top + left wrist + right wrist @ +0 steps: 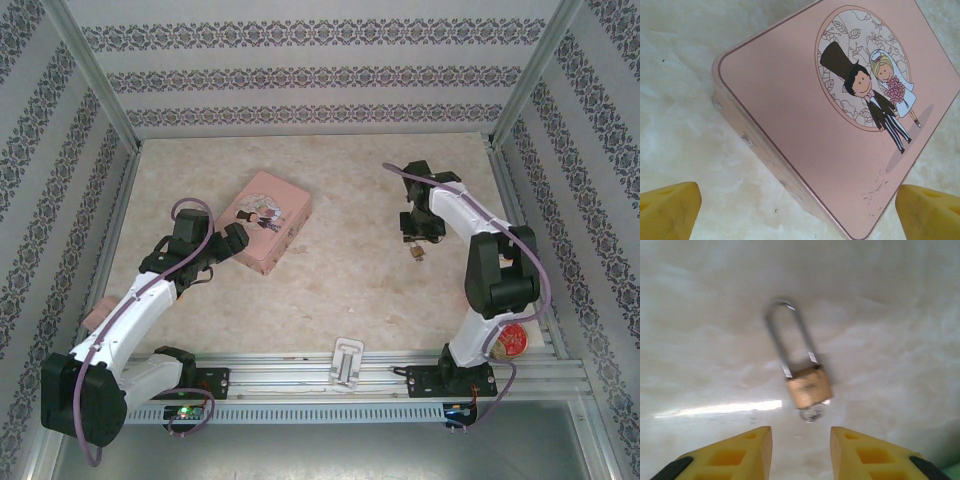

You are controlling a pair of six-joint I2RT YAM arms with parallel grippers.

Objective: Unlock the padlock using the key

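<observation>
Hovering right claw (801, 450): yellow fingers a little apart, nothing between them. It is released, hanging just short of the small brass-coloured padlock with a long thin silver shackle (809, 387).
Padlock position: flat on the pale marbled bench (330, 290), on the right half, just beside the right claw's tip in the overhead view. The brass body is nearest the fingers and the shackle loop points away from them.
Shackle: both legs run down to the top of the body. The wrist view is too blurred to tell whether it is latched or sprung.
Bottom of the lock: a small silvery metal piece (812, 413) touches the underside of the body. It is too blurred to say what it is.
Left claw (800, 210): yellow fingers flung wide, one at each lower corner of its wrist view. It is released and gripping nothing.
Pink rectangular tin with a cartoon bride and groom on the lid (805, 125): on the left half of the bench, lid up, just ahead of the left claw and well apart from the padlock.
Near rail: a white clip-like bracket (347, 361) sits on it, between the two arm bases.
</observation>
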